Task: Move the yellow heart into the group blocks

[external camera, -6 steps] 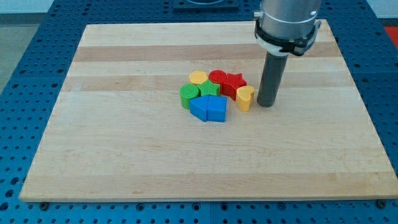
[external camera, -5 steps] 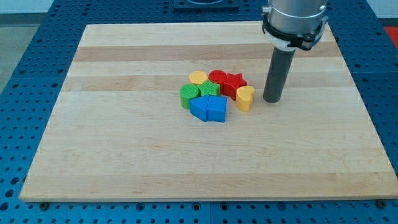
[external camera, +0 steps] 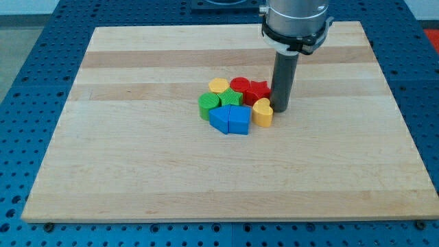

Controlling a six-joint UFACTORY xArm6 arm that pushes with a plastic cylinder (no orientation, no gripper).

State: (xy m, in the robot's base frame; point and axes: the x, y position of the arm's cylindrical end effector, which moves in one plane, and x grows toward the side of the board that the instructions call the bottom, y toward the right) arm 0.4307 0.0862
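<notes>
A blue perforated base (external camera: 41, 41) surrounds a pale wooden table (external camera: 137, 158), seen from the view's bottom edge and banded with lighter and darker strips. Our arm (external camera: 296, 17) enters from the view's top, right of centre, as a grey cylinder with a dark collar, and ends in a straight dark rod (external camera: 283, 79). We carry no gripper, so nothing is grasped; my tip (external camera: 280, 110) rests on the table just beside the yellow heart, at its upper right, and next to the red star's right side. Whether the tip touches either block, we cannot tell.

The blocks form one tight cluster near the table's centre. At the view's bottom of the cluster lie two blue blocks (external camera: 230, 120), side by side and touching. To their upper left sits a green block (external camera: 208, 105), with a second green block (external camera: 231, 98) just beside it toward the right. Along the cluster's top run a yellow block (external camera: 219, 85), a red block (external camera: 240, 85) and a red star (external camera: 258, 90). The yellow heart (external camera: 262, 113) stands at the cluster's right edge, below the red star and against the right-hand blue block.
</notes>
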